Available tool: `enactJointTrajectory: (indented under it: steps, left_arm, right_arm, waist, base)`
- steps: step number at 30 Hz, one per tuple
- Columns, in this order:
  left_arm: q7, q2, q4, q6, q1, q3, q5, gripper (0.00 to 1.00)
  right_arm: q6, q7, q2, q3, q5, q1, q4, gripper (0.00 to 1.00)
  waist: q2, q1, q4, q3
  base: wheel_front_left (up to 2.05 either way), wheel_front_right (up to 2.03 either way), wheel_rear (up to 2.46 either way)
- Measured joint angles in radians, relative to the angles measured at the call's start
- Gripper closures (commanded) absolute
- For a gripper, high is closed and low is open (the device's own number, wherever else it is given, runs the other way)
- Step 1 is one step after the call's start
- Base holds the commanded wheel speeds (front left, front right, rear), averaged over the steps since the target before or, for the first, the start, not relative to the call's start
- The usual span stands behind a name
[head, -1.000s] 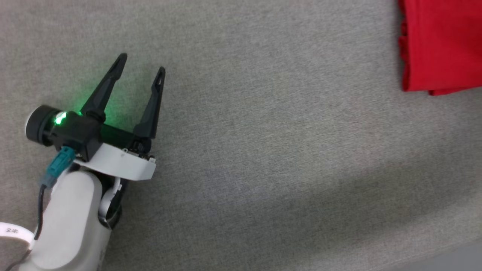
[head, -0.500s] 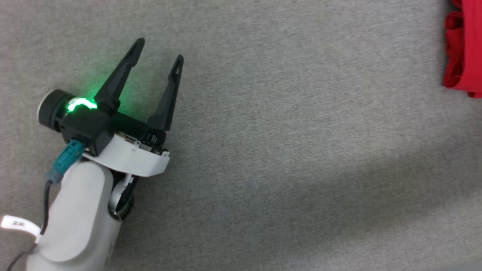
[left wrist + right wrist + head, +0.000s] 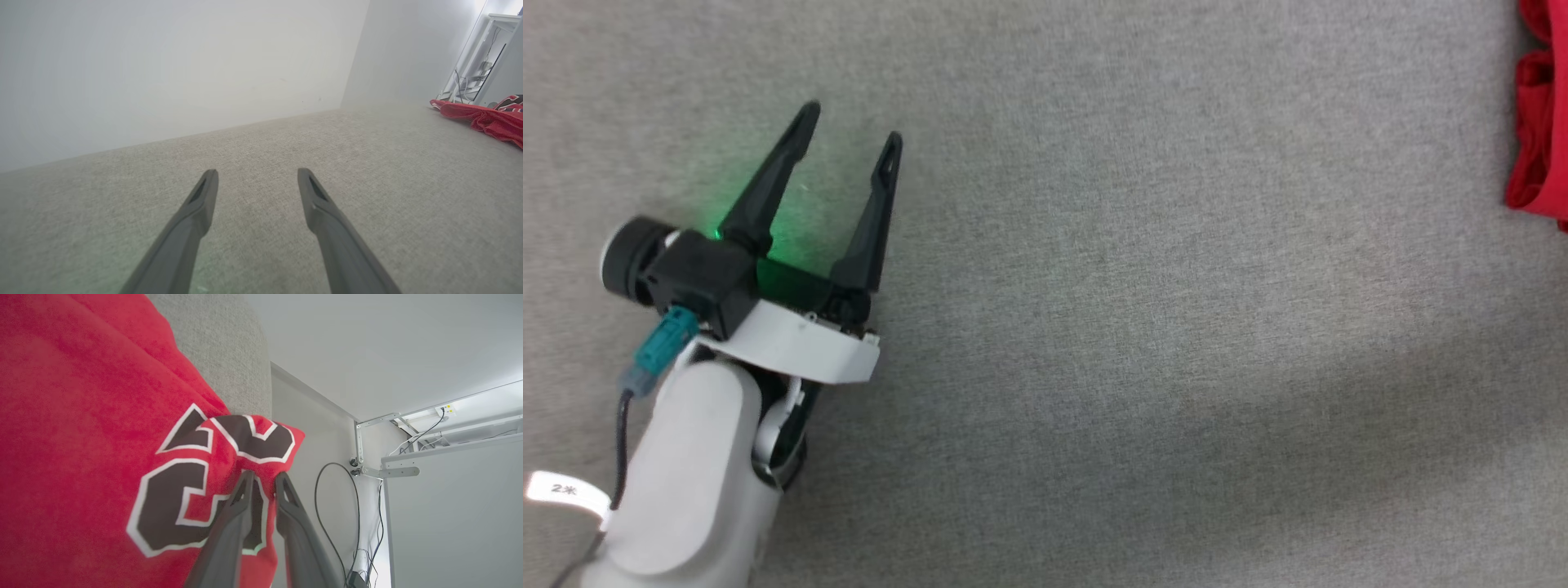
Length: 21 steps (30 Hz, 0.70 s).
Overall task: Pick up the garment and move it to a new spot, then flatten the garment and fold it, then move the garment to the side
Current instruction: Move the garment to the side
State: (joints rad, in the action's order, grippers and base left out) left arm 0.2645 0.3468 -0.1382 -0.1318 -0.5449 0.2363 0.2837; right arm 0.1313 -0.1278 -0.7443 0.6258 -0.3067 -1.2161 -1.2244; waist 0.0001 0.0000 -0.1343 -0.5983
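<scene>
Red garment [image 3: 81,396] x1; L tool [image 3: 851,122], R tool [image 3: 264,475].

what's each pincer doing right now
left pincer: open, empty
right pincer: jaws barely apart at a fold of the garment; grip cannot be told

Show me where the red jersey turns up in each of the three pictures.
Head view: red jersey at the right edge, upper part.
Left wrist view: far right, mid-height, lying crumpled.
Right wrist view: covering the left half, black white-outlined number showing.
Shared landmark: the grey fabric surface under it.
</scene>
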Motion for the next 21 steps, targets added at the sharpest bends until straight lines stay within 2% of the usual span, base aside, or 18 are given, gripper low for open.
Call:
enactJointTrajectory:
  steps: [1,2,9,21]
  left_arm:
    - [0.0,-0.003,-0.002,0.0,0.005,-0.004,0.003,0.0]
    - [0.0,-0.005,-0.004,0.0,0.015,-0.006,0.007,0.0]
    - [0.0,-0.034,-0.016,0.0,0.078,-0.023,0.008,0.0]
    - [0.0,-0.074,-0.027,0.0,0.259,-0.12,0.003,0.0]
  right_arm:
    - [0.0,-0.004,-0.003,-0.004,-0.001,-0.002,-0.006,0.08]
    - [0.0,-0.008,-0.008,-0.006,-0.001,-0.003,-0.012,0.0]
    - [0.0,-0.052,-0.029,-0.04,-0.043,0.002,-0.037,0.0]
    - [0.0,-0.131,0.109,-0.102,-0.16,0.151,0.025,0.0]
  waist:
    - [0.0,0.0,0.002,0.008]
    - [0.0,0.0,0.005,0.017]
    - [0.0,0.0,0.029,0.098]
    - [0.0,0.0,0.09,0.286]
  base:
    - [0.0,0.0,0.0]
    - [0.0,0.0,0.0]
    - [0.0,0.0,0.0]
    - [0.0,0.0,0.0]
